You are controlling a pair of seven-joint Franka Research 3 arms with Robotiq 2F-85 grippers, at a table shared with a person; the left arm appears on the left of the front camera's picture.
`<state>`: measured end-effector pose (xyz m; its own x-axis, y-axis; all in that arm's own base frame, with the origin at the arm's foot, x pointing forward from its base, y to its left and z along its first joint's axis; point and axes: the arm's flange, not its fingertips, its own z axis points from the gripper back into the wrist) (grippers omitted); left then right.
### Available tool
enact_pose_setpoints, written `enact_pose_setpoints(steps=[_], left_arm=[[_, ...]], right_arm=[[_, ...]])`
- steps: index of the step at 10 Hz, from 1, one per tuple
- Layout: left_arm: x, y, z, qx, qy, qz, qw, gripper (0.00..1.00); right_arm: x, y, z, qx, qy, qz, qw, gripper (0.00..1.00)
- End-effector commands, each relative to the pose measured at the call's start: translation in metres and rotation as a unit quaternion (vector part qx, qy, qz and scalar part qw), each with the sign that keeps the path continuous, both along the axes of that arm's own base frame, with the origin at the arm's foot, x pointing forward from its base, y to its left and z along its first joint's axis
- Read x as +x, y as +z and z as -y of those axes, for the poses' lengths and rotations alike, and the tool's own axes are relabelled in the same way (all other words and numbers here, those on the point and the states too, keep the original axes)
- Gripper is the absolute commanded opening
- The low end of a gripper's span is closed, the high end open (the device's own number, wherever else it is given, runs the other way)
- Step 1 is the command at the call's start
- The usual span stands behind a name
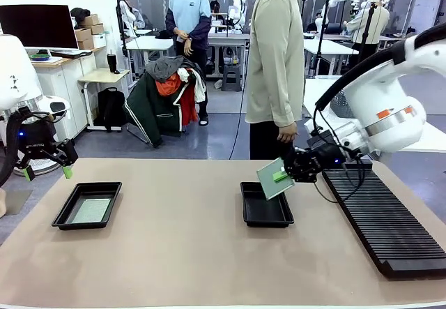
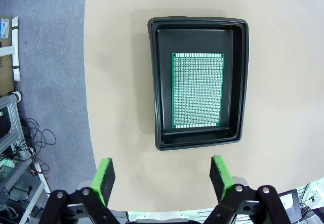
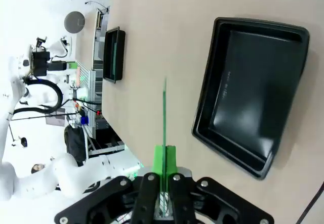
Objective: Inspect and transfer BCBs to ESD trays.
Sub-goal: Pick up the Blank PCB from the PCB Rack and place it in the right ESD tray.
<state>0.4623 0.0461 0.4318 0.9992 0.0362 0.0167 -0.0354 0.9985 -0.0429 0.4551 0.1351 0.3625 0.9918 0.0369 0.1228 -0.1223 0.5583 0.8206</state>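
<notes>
The right gripper (image 1: 281, 176), fingers clamped on a board (image 1: 272, 180), should level it over the empty tray (image 1: 267, 209) before release. The left gripper (image 2: 162, 176) hovers, fingers apart.

BCB (image 1: 270, 181) corner behind R hand (image 1: 281, 176)

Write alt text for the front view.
The robot's right hand holds a green board tilted above an empty black tray at mid-table. Its left hand, open, hovers beside a second tray holding another board; a person stands across the table.
</notes>
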Motion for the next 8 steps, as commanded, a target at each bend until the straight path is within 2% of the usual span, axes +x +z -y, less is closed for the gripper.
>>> enact_pose_setpoints(steps=[1, 4, 8], left_arm=[[-0.001, -0.002, 0.000, 0.000, 0.001, 0.004, 1.000, 1.00], [-0.001, -0.002, 0.000, 0.000, 0.001, 0.004, 1.000, 1.00], [-0.001, -0.002, 0.000, 0.000, 0.001, 0.004, 1.000, 1.00]], right_arm=[[0.017, -0.023, -0.014, 0.017, -0.029, 0.006, 0.999, 0.02], [0.026, -0.060, -0.019, 0.037, -0.060, -0.008, 0.997, 0.02], [0.022, -0.079, -0.023, 0.031, -0.075, -0.015, 0.997, 0.02]])
